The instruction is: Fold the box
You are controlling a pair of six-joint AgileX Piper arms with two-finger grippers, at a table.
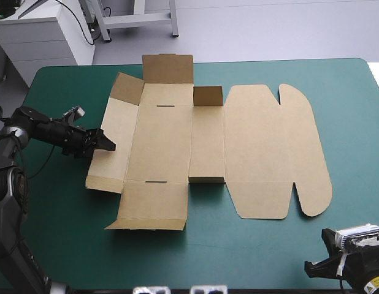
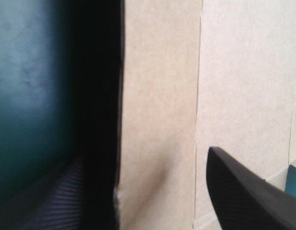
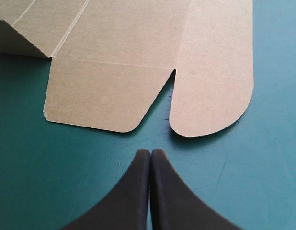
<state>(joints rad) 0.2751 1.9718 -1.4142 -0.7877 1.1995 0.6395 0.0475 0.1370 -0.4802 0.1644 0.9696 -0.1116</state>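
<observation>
**High view.** The box [image 1: 257, 153] — a cut sheet of brown board — lay unfolded on the middle of the table's teal-green cover [image 1: 61, 214], with its rounded lid end toward the right. Most panels lay flat. Along the far edge three flaps stood raised: a wide flap [image 1: 168, 67], an angled flap [image 1: 125, 89] just left of it, and a small flap [image 1: 208, 96] at the far end of the narrow middle panel. The left gripper [image 1: 105, 143], with two broad black fingers, reached in from the left and met the outer edge of the leftmost panel [image 1: 116, 122]. The right gripper [image 1: 317, 264] sat at the near right corner of the table, well apart from the box.

**Left wrist view.** The left gripper [image 2: 145, 158] had its jaws spread. One finger [image 2: 52, 201] was on the cover side of the panel's edge, and the other finger [image 2: 248, 191] was over the board [image 2: 157, 96]. Contact with the board could not be told.

**Right wrist view.** The right gripper [image 3: 150, 153] had its jaws pressed together in one pointed arch over bare cover [image 3: 42, 182]. A rounded lid flap [image 3: 210, 96] and a round-cornered side flap [image 3: 100, 96] lay flat ahead of the tips, near them but not touching, with the slit between the two flaps almost straight ahead.
</observation>
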